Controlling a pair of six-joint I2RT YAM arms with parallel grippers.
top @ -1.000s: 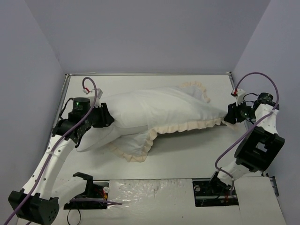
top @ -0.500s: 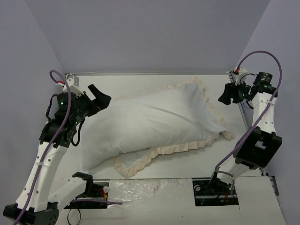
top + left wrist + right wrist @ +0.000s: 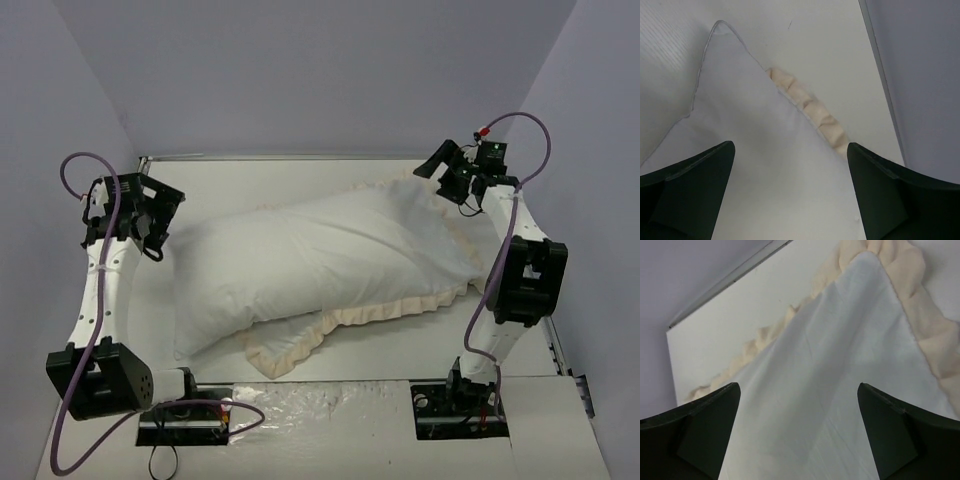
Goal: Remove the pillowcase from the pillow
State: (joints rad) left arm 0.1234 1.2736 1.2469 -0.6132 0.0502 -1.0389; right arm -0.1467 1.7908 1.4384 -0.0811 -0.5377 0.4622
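The pillow [image 3: 205, 300] lies across the table [image 3: 300, 180]. Its left end sticks out of the pillowcase [image 3: 400, 235], which covers the rest. The left hand [image 3: 158, 222] and right hand [image 3: 443, 175] are spread wide at either end, grasping nothing.

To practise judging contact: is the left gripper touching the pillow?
Apart. The top view shows bare table between the left gripper and the pillow.
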